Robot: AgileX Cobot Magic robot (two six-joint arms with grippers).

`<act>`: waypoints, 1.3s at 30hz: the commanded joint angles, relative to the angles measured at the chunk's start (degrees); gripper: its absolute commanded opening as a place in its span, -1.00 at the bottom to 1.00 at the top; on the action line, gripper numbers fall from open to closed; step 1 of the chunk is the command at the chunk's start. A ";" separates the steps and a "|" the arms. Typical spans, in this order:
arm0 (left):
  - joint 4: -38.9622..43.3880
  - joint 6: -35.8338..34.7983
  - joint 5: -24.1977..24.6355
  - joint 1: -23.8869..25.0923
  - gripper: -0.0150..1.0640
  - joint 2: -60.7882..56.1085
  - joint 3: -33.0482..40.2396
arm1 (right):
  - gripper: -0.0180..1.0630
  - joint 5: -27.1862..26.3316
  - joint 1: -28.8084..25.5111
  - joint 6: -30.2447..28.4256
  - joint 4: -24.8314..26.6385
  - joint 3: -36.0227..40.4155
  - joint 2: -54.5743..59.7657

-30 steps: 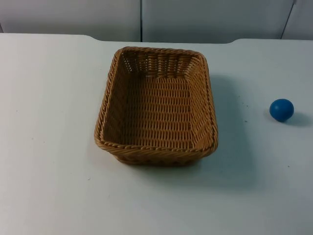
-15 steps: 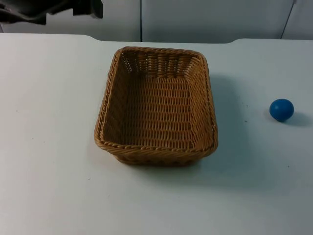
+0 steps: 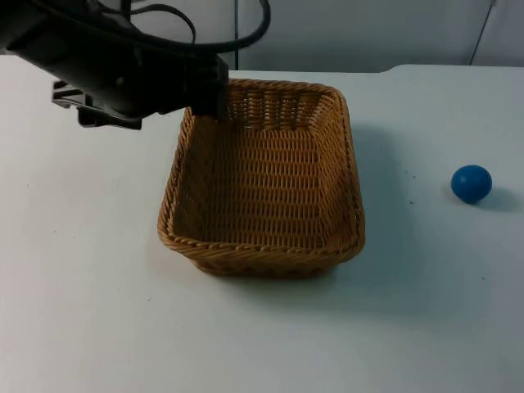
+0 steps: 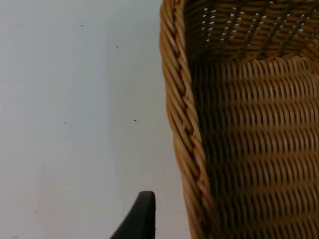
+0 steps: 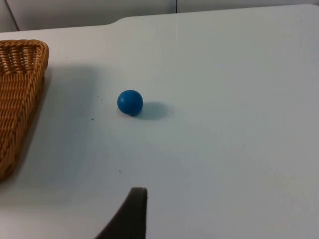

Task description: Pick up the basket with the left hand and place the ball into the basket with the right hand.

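Note:
The woven tan basket (image 3: pixel 262 260) sits in the middle of the white table, nothing inside it. My left gripper (image 3: pixel 205 92) hangs over the basket's far left corner; in the left wrist view the braided rim (image 4: pixel 187 124) runs close beside it. A small blue ball (image 3: pixel 472 183) rests on the table to the right of the basket, well apart from it. In the right wrist view the ball (image 5: pixel 130 102) lies ahead of my right gripper (image 5: pixel 144 219), which waits above bare table a good distance from the ball and the basket's corner (image 5: pixel 20 99).
The grey partition wall (image 3: pixel 352 33) closes off the table's far edge behind the basket. White table top (image 3: pixel 82 311) stretches in front of the basket and between the basket and the ball.
The left arm has come in from the upper left and now reaches down to the basket's far left corner. Basket and ball have not moved.

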 commanded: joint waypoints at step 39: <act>4.23 -3.24 3.64 -1.29 0.54 14.83 -9.55 | 0.91 -0.26 -0.40 -0.36 0.20 0.39 -0.28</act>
